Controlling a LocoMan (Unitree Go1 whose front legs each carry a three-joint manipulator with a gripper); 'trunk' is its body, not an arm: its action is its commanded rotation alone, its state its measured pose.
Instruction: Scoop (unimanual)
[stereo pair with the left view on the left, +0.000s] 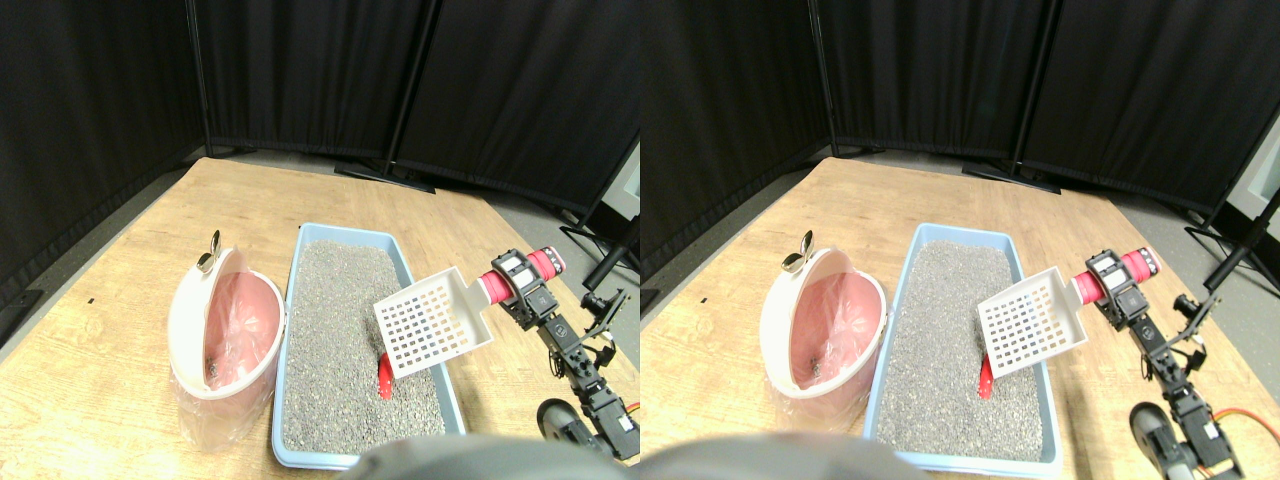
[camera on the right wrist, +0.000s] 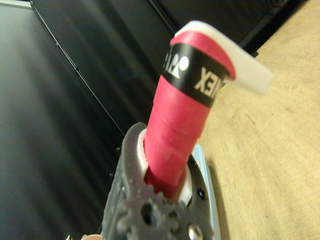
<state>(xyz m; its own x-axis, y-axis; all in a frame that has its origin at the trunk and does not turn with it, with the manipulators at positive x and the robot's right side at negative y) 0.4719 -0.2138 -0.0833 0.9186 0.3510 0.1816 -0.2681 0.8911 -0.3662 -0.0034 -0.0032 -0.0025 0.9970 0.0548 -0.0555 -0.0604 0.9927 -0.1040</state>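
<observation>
Gripping the red-wrapped handle, the right end effector (stereo pair with the left view on the left: 518, 287) holds the white slotted litter scoop (stereo pair with the left view on the left: 432, 322) above the blue litter tray (stereo pair with the left view on the left: 291, 300) of grey granules. A red object (stereo pair with the left view on the left: 385, 375) lies in the litter. Just beside the tray stands a pink bag-lined bin (stereo pair with the left view on the left: 190, 310).

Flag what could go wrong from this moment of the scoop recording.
1. The white slotted scoop hangs above the grey litter, over a red object half sunk in it; a shallow pass could miss it or bury it.
2. The pink bin stands left of the blue litter tray; whatever is scooped must cross the tray's rim and could drop onto the wooden table.
</observation>
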